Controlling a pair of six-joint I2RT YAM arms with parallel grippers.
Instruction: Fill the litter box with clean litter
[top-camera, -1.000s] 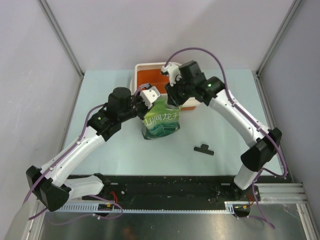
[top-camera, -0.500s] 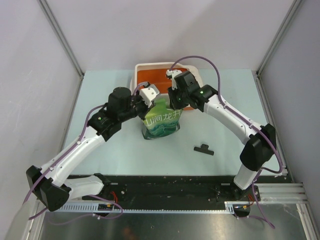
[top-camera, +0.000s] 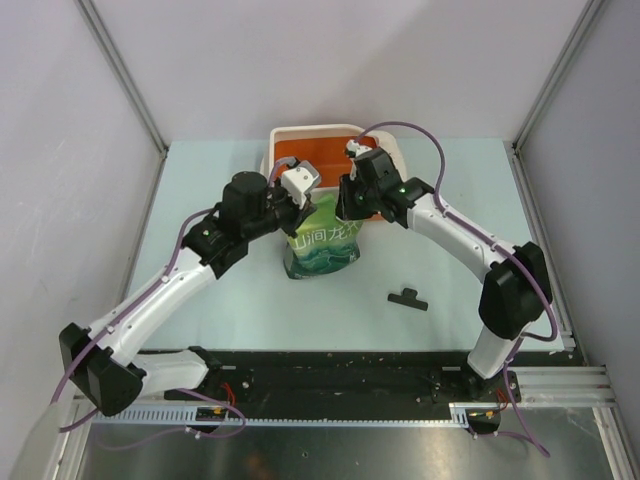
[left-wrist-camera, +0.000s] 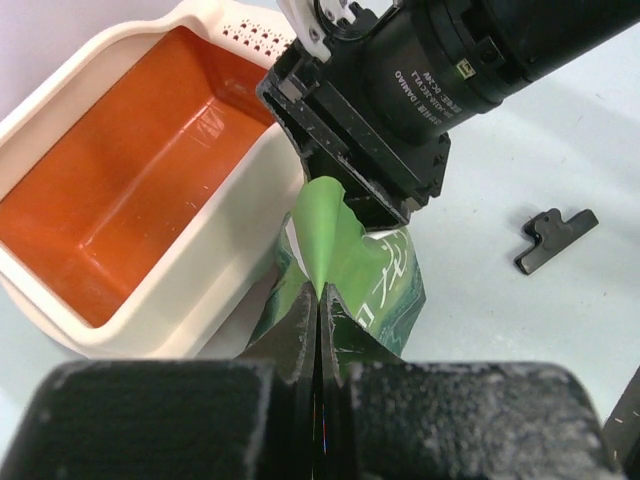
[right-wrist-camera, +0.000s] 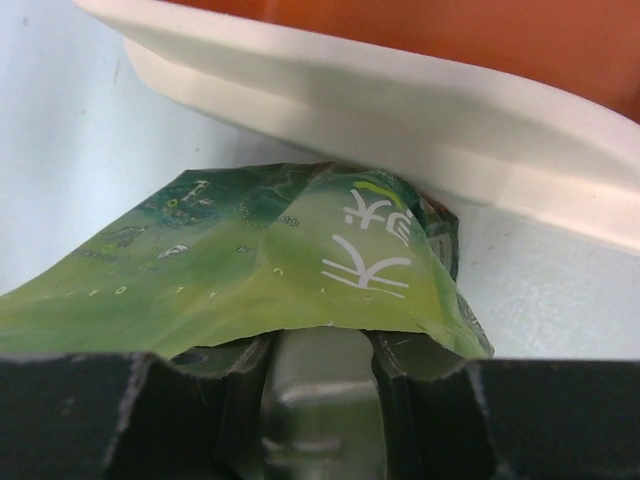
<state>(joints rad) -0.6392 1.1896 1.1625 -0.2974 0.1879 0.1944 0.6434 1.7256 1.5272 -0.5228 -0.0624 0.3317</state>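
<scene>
The litter box (top-camera: 283, 138) stands at the back of the table, its orange inside bare in the left wrist view (left-wrist-camera: 230, 235); its cream rim shows in the right wrist view (right-wrist-camera: 400, 110). No clean litter granules show. A green pouch (top-camera: 322, 245) with white characters stands just in front of the box. My left gripper (top-camera: 303, 203) is shut on the pouch's top edge (left-wrist-camera: 345, 260). My right gripper (top-camera: 349, 207) is at the pouch's top right corner. Its jaws stand apart, and the pouch's edge (right-wrist-camera: 300, 260) lies over its fingertips (right-wrist-camera: 215, 385).
A black clip (top-camera: 407, 298) lies on the pale table to the right of the pouch, also in the left wrist view (left-wrist-camera: 555, 237). Grey walls enclose the table on three sides. The arms' bases and a black rail run along the near edge.
My right gripper has come down from over the litter box's near rim to the pouch's top right corner. My left gripper has kept hold of the pouch's top edge.
</scene>
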